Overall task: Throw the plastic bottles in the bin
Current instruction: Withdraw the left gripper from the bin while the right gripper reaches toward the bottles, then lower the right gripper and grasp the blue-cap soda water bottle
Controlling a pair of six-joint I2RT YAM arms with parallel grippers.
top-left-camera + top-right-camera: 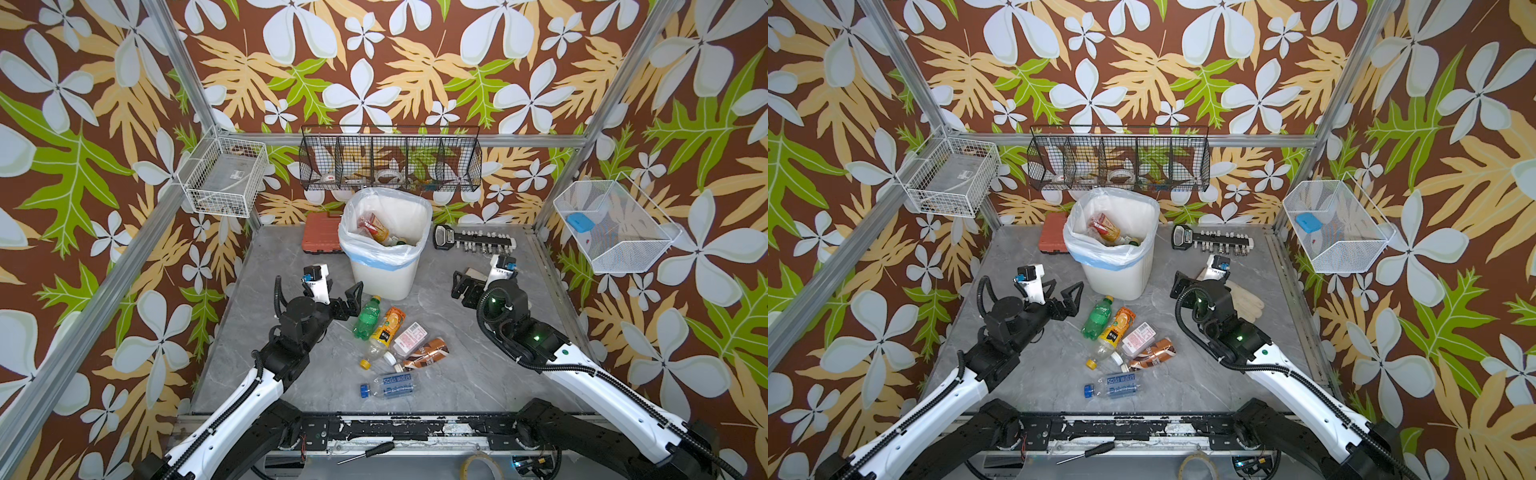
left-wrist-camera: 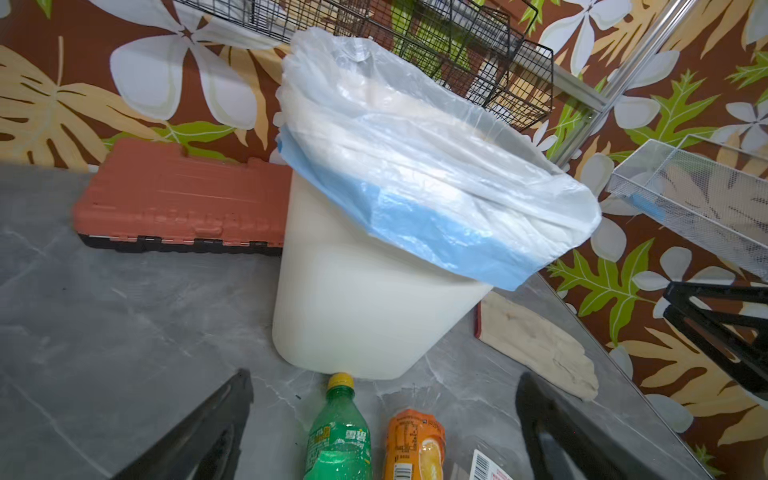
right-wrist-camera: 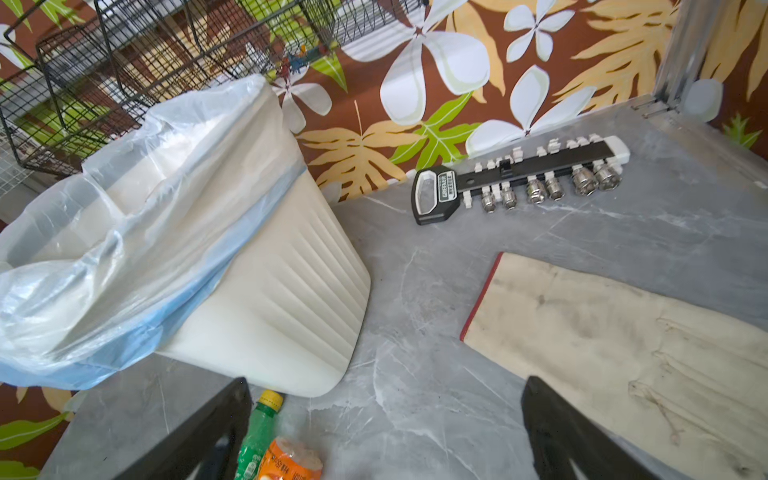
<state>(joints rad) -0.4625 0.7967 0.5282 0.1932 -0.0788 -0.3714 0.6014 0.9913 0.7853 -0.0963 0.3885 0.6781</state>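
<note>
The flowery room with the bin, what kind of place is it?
Probably a robot practice booth, not a real room. The flowery panels sit in a metal frame. A left arm and a right arm reach over a grey tabletop. A wire basket hangs on the back wall.

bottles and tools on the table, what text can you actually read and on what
"soda water": on the clear blue-capped bottle.
"雪碧": on the green bottle.
"GREENER", probably: on the socket rail handle.
Too small or blurred to read: the print on the orange bottle, the pink-labelled bottle and the brown bottle.
</note>
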